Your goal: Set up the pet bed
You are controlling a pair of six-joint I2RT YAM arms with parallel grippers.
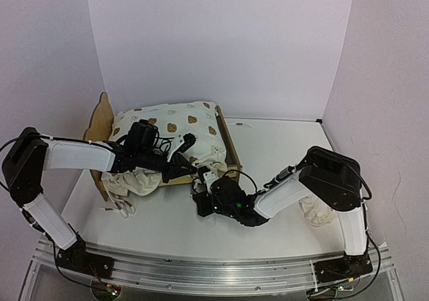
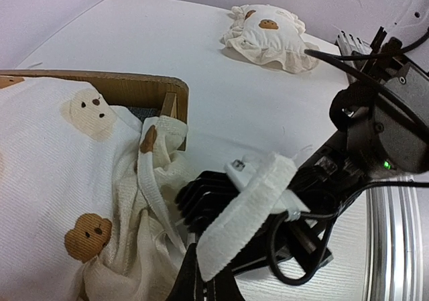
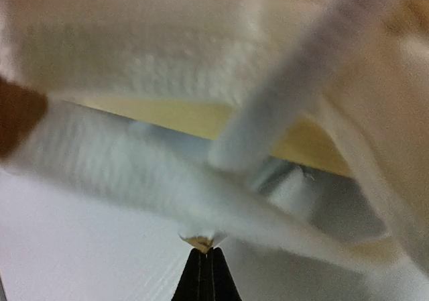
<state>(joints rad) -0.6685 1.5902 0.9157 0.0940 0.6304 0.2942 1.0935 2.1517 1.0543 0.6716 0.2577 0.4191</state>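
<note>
White table (image 1: 281, 147), bed (image 1: 232, 152) at its far left, cushion (image 1: 174, 123) heaped over it, pillow (image 2: 267, 31) off right, left tool (image 1: 182, 159) closed at the cushion's near edge, right tool (image 3: 203, 264) closed, tips touching a tie (image 3: 134, 173)

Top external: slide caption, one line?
Left arm and right arm meet at the pet bed's near corner, cushion spilling over its edge; pillow off right.

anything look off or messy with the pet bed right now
Yes. The cushion is not lying flat in the pet bed: its near end is bunched up and spills over the frame's near edge, with ties trailing on the table. The pillow lies off by itself on the table, away from the bed.
</note>
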